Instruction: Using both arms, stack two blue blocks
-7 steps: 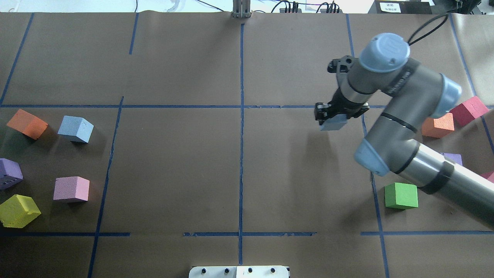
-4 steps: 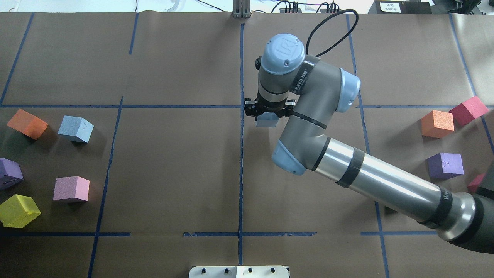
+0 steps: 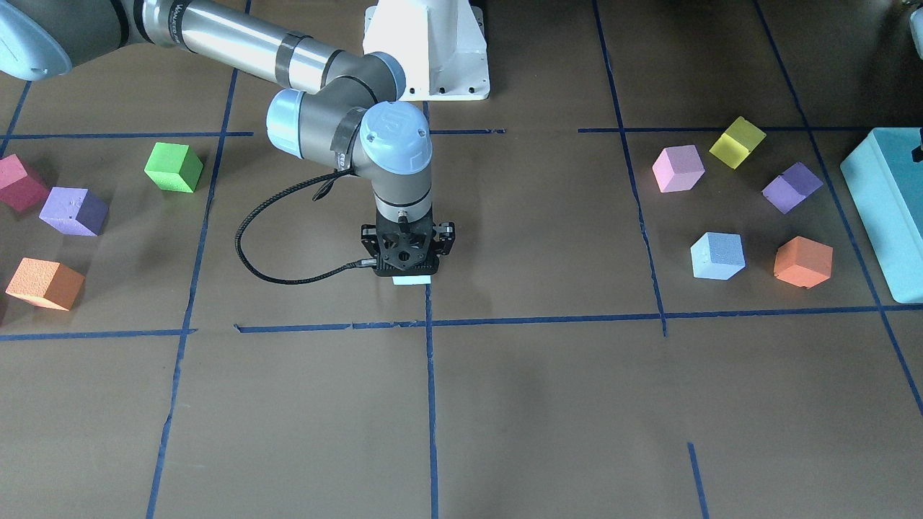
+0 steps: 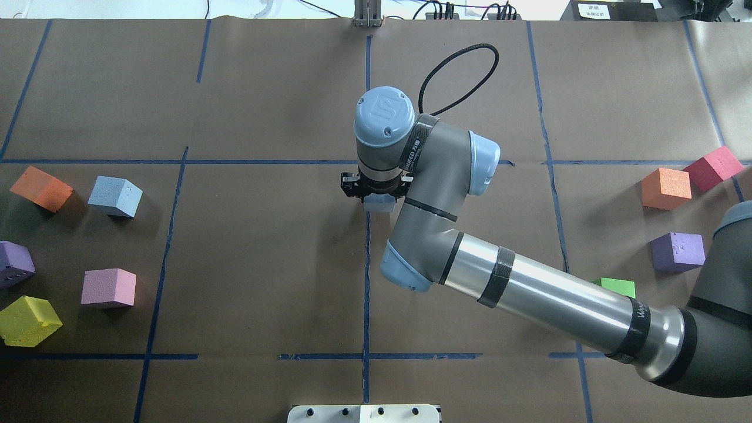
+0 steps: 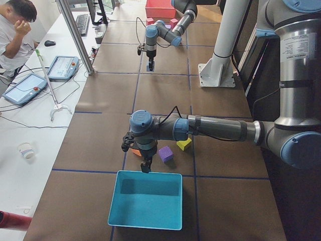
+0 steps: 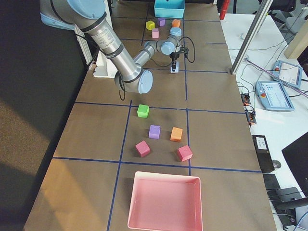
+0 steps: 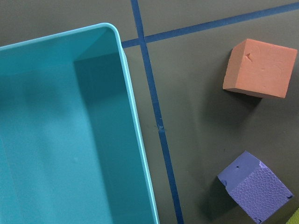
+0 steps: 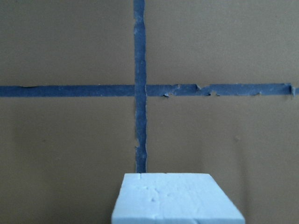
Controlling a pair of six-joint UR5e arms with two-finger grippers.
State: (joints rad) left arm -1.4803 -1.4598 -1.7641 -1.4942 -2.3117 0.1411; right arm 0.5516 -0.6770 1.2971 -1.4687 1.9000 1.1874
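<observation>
right gripper [image 4: 374,191] clamped on first blue block [image 4: 378,204] | I now have it swung in over the centre tape line [image 4: 366,282] | second blue block [image 4: 115,196] well left of that line | left gripper [image 5: 145,164]: can't tell | set-down likely next

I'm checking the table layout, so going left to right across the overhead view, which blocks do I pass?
left orange block → loose blue block → held blue block in the right gripper → green block → right orange block → red block. Blocks that overlap these sideways are left out.
</observation>
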